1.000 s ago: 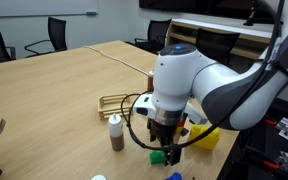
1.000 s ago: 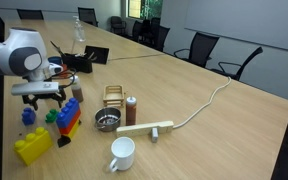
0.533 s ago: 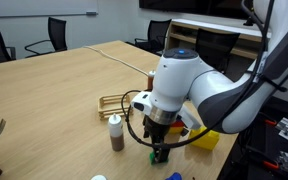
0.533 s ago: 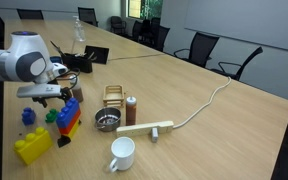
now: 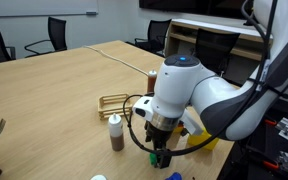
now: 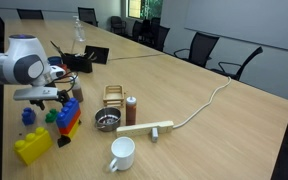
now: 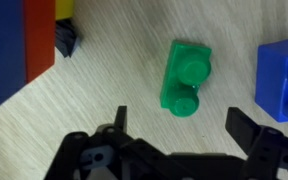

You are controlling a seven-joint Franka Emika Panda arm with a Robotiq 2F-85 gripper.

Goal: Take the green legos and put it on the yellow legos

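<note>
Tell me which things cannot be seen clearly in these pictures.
The yellow legos: exterior view, mostly hidden behind the arm; only a bit showing in the wrist view.
The green legos: exterior view, too small, partly under the gripper.
Blue brick: wrist view, cut off by the right edge.

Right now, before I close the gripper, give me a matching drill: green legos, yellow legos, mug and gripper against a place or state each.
1 green legos
2 yellow legos
3 mug
4 gripper

a open
b white, upright
c near the table edge, nothing stacked on top
d lying flat, not grasped

Pairs: 1-d, 2-c, 3-b, 4-a
</note>
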